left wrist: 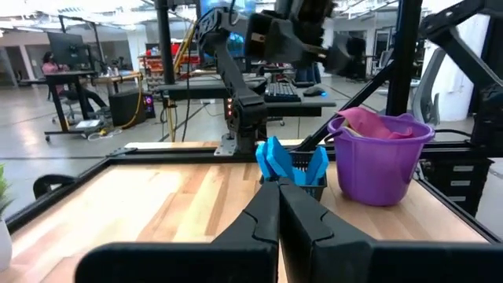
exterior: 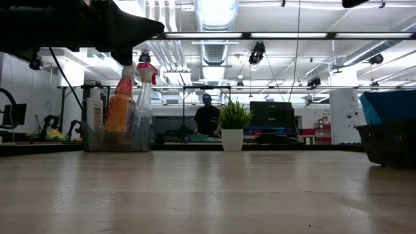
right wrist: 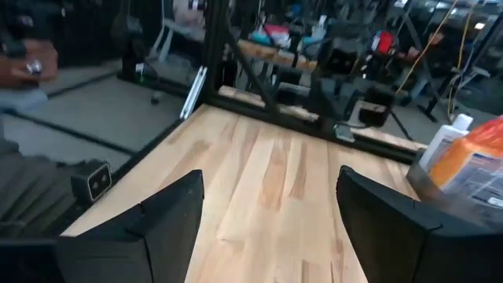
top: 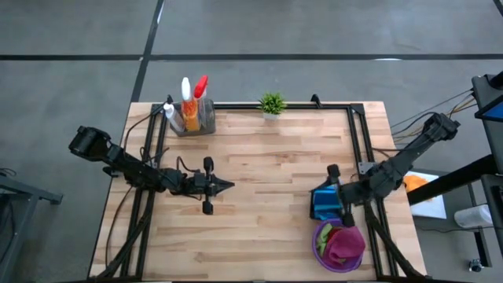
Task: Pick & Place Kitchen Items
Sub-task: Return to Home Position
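Overhead, the left gripper (top: 226, 185) hangs over the left middle of the table (top: 267, 157). Its fingers are pressed together with nothing between them, and they point toward the right side. The right gripper (right wrist: 271, 181) is at the right side by the black bin (top: 318, 212), its fingers spread wide and empty. Blue sponges (left wrist: 284, 159) stand on edge in that bin, packed together. Just nearer, at the near right corner, a purple bucket (left wrist: 377, 169) holds a magenta cloth (left wrist: 368, 122) and a green cloth (top: 322, 240). At the far left, a clear container (top: 206, 119) holds a white spray bottle (top: 169, 112), an orange spray bottle (exterior: 119, 107) and a red-topped clear bottle (exterior: 144, 91). A tiny potted plant (exterior: 233, 127) stands at the middle of the far edge. A person (exterior: 207, 118) shows in the room beyond.
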